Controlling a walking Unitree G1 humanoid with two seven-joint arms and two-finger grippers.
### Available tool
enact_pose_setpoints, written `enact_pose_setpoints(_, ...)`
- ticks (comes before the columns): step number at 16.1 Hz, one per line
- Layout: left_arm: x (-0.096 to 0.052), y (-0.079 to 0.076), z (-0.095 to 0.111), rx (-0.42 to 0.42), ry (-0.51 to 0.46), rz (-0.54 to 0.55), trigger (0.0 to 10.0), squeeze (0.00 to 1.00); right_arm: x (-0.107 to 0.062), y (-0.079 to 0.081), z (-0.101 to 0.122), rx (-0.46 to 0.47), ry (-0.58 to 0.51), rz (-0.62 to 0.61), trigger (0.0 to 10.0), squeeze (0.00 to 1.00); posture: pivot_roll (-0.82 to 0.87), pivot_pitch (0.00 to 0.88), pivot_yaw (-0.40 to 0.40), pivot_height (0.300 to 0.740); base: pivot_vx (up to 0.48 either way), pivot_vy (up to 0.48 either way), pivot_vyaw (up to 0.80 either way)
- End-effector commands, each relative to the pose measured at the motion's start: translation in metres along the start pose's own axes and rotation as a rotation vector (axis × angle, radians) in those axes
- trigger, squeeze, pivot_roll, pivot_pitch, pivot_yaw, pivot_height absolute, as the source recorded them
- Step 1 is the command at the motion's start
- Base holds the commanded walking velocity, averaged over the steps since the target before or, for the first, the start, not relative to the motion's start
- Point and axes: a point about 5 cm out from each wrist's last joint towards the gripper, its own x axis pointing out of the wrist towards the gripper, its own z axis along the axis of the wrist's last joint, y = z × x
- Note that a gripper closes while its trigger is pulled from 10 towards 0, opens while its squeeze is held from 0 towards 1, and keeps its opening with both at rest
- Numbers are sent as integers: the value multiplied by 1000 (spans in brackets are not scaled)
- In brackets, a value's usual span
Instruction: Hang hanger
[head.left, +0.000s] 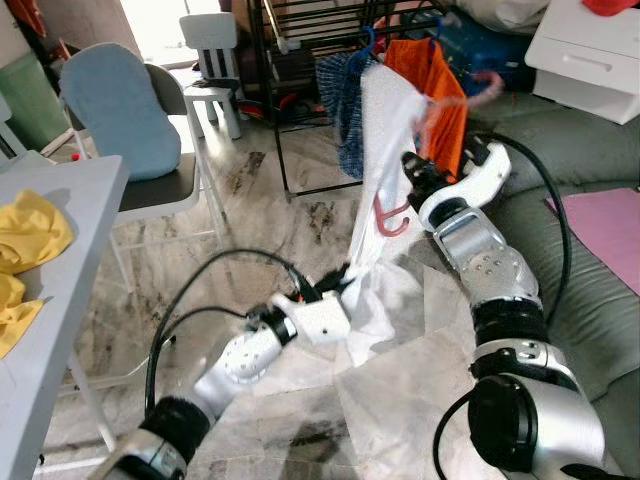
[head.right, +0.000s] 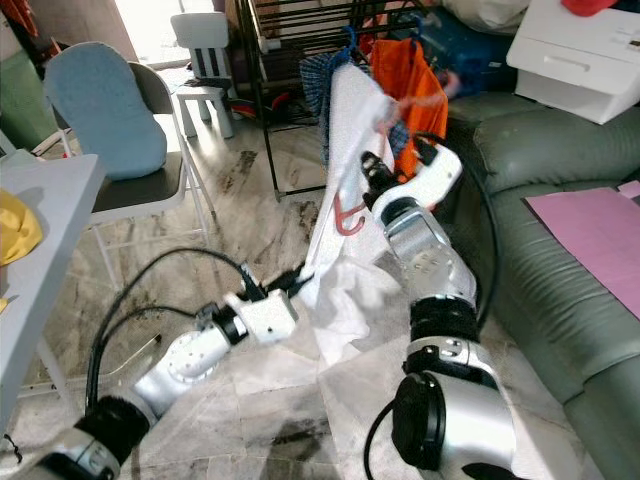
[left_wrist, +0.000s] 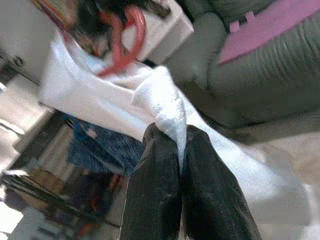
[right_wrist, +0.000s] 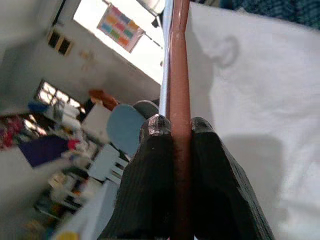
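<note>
A white garment (head.left: 385, 140) hangs on a red hanger whose hook (head.left: 392, 222) points up and to the right. My right gripper (head.left: 413, 170) is raised in front of the black clothes rack (head.left: 285, 110) and is shut on the hanger; in the right wrist view the fingers (right_wrist: 150, 165) clamp the hanger's red bar (right_wrist: 180, 60). Lower down, my left gripper (head.left: 345, 283) is shut on the garment's bottom part. The left wrist view has its black fingers (left_wrist: 155, 190) pinching a fold of the white cloth (left_wrist: 162, 102), with the red hanger (left_wrist: 125, 45) beyond.
An orange garment (head.left: 440, 85) and a blue one (head.left: 343, 100) hang on the rack. A grey-green sofa (head.left: 590, 290) with a purple mat lies right. At left are a grey table (head.left: 60, 270) with yellow cloth and a chair (head.left: 150, 130) with a blue cushion.
</note>
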Motion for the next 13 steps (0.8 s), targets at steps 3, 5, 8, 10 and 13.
enact_pose_setpoints(3,-10,-13,-14,-23,79,-80,10000,0,0,36,18,-368,-91,209,10000,0,-182,0,42,740,0,0,0)
enact_pose_setpoints(5,-10,-17,-16,-43,95,-100,10000,0,-8,38,7,-481,-91,262,10000,0,-186,0,40,740,0,0,0)
enact_pose_setpoints(8,-8,-20,-20,-79,123,-93,10000,0,-30,28,-12,-700,-106,316,10000,0,-194,0,41,740,0,0,0)
enact_pose_setpoints(10,-8,-21,-21,-115,131,-93,10000,20,-41,22,-21,-759,-103,335,10000,0,-200,0,41,740,0,0,0)
enact_pose_setpoints(13,-8,-25,-23,-152,143,-104,10000,1000,-50,17,-27,-741,-126,326,10000,0,-201,0,42,740,0,0,0)
